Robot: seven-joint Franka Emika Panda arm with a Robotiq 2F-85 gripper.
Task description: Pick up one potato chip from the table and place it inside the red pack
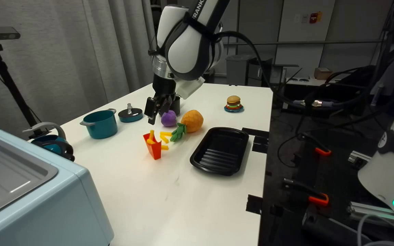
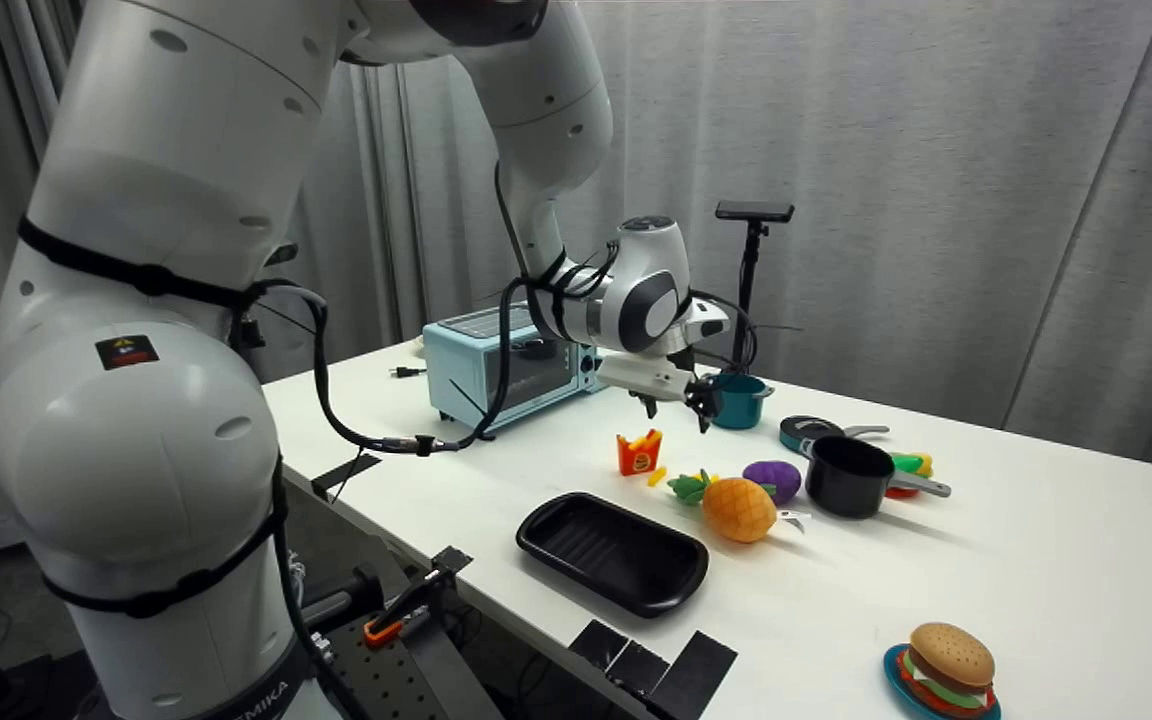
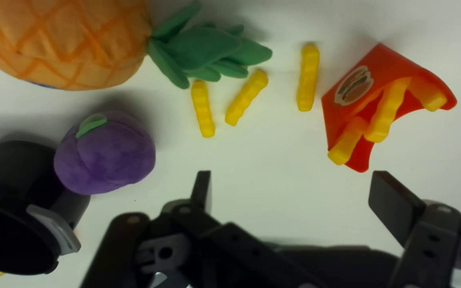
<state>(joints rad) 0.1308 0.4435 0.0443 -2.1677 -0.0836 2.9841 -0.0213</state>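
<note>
A Robotiq gripper [image 3: 294, 196], jaws apart and empty, hovers above a white table [image 3: 262, 160] where one of three toy french fries [image 3: 308, 78] lies just beside the red fries carton [image 3: 394, 64]. Likely light, stiff and slick, the fry should take a mid-length pinch across its sides.

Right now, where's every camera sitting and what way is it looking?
Wrist view: by the open gripper, facing down at yellow chips and red pack; both fingers show.
Exterior view: near the blue oven, facing along the table; arm, gripper and some base show.
Exterior view: by the base, facing across the table to the curtain; arm and gripper show.
Both exterior views share the oven; all three, the red pack.
</note>
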